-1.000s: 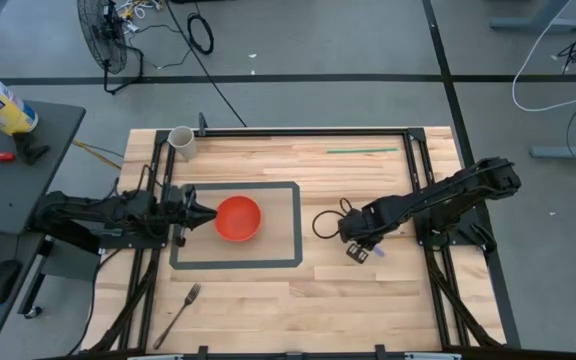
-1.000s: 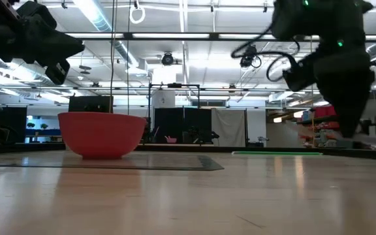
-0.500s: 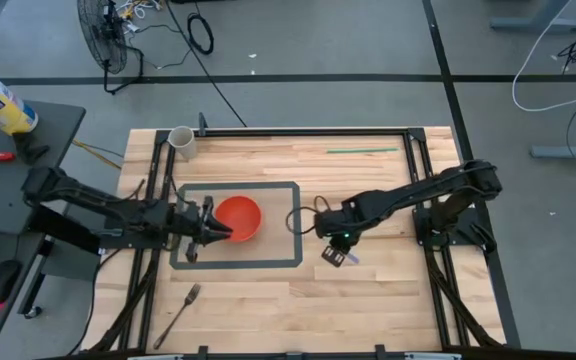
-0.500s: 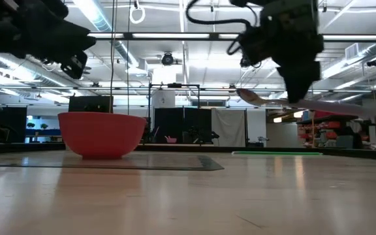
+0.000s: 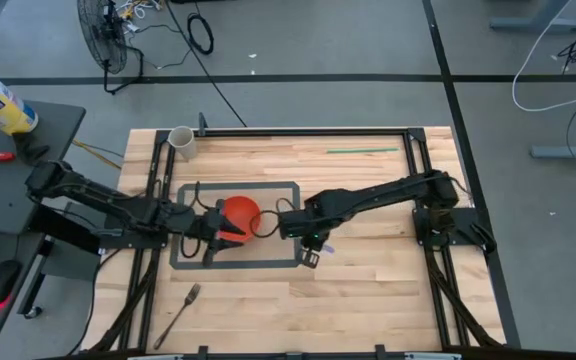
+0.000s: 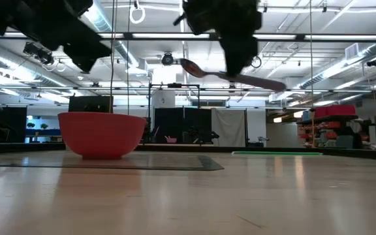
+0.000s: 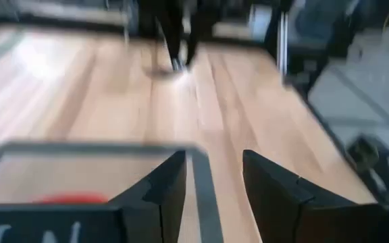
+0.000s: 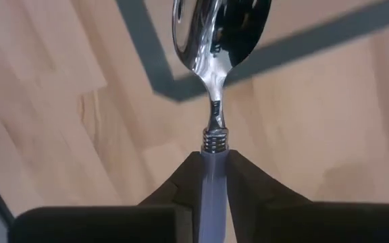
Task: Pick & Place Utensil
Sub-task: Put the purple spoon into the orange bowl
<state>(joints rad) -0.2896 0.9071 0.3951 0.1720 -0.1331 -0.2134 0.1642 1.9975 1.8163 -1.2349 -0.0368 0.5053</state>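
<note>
A red bowl stands on its base inside a grey taped rectangle and shows in the low view. My right gripper is just right of the bowl, in the air. It is shut on a spoon with a shiny metal bowl and a purple handle. My left gripper is open and empty, and hovers above the bowl's near left rim; its fingers are apart. A fork lies flat on the table near the front left. My right gripper pinches the spoon's purple handle between its two fingers, just behind the metal collar. The fingers point down, across the handle. The spoon is lifted clear, well above the table. Its metal bowl points toward the red bowl and its handle end trails behind.
A pale cup stands at the far left corner of the table. A thin green stick lies near the far edge. The table's near right part is bare wood.
My right gripper has carried the spoon toward the table's left, up to the red bowl's right side, and the spoon sits higher than before. My left gripper has gone toward the table's right, from left of the bowl to above its near rim.
</note>
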